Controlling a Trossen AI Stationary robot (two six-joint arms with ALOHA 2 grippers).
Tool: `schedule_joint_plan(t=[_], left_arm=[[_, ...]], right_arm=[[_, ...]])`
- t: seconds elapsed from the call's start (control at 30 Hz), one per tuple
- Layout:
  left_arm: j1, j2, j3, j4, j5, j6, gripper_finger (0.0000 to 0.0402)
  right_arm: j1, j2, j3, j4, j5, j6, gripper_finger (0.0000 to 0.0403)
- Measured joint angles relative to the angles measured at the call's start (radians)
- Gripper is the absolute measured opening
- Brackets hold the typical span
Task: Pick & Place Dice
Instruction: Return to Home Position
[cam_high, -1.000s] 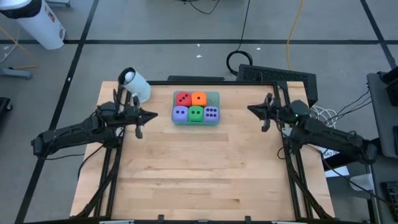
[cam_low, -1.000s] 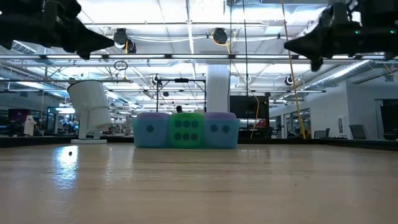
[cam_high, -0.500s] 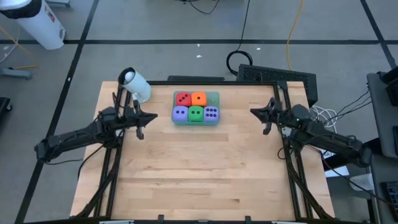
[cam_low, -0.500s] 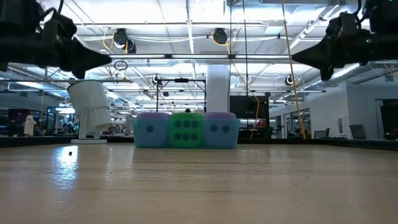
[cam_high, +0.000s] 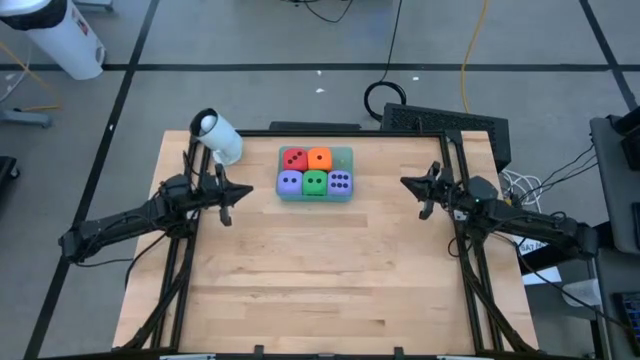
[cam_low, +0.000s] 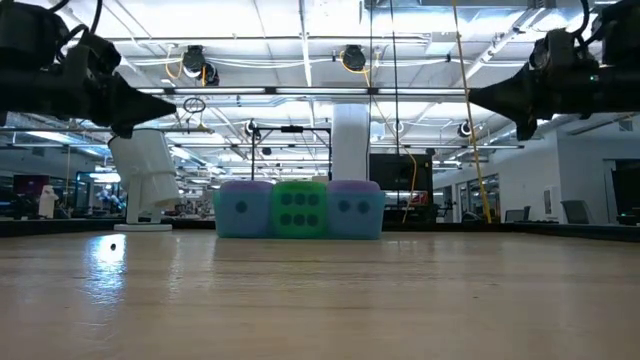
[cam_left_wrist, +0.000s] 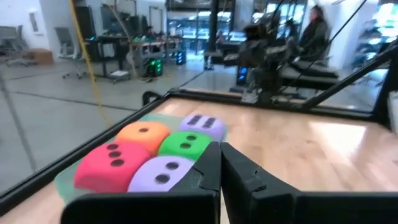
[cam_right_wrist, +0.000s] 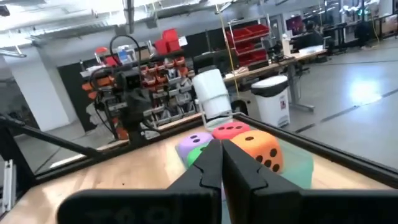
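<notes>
Five dice sit packed in a flat teal tray (cam_high: 346, 153) at the far middle of the table: red (cam_high: 295, 158), orange (cam_high: 319, 158), lavender (cam_high: 289, 182), green (cam_high: 314, 182) and lavender (cam_high: 339, 181). The low view shows the front row, green (cam_low: 300, 208) between two lavender ones. My left gripper (cam_high: 247, 188) hovers shut to the tray's left, pointing level at it. My right gripper (cam_high: 404, 181) hovers shut to the tray's right, pointing toward it. Each wrist view shows shut fingers, left (cam_left_wrist: 219, 163) and right (cam_right_wrist: 221, 158), with the dice beyond.
A white cylinder stands on the table's far left, beside my left arm. A black box and cable (cam_high: 440, 122) lie behind the far right corner. The bare wood of the table (cam_high: 320, 270) stretches from the tray to the near edge.
Both arms have sunk lower above the table. My right gripper has swung a little toward the near edge. The dice and tray have stayed still.
</notes>
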Motion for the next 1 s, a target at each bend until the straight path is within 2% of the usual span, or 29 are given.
schedule_joint_plan(t=[0.27,0.4,0.6,1.0], left_arm=[[0.0,0.001,0.0,-0.116,-0.182,-0.008,0.0024],[0.0,0.002,0.0,-0.145,-0.191,-0.015,0.0025],[0.0,0.002,0.0,-0.146,-0.189,-0.016,0.0026],[0.0,0.002,0.0,-0.146,-0.189,-0.016,0.0026]], right_arm=[[0.0,-0.001,-0.003,-0.021,-0.002,0.018,0.0],[0.0,0.0,-0.004,-0.044,-0.006,0.018,0.0],[0.0,0.0,-0.005,-0.055,-0.08,0.016,0.0],[0.0,0.0,-0.005,-0.052,-0.079,0.026,0.0]])
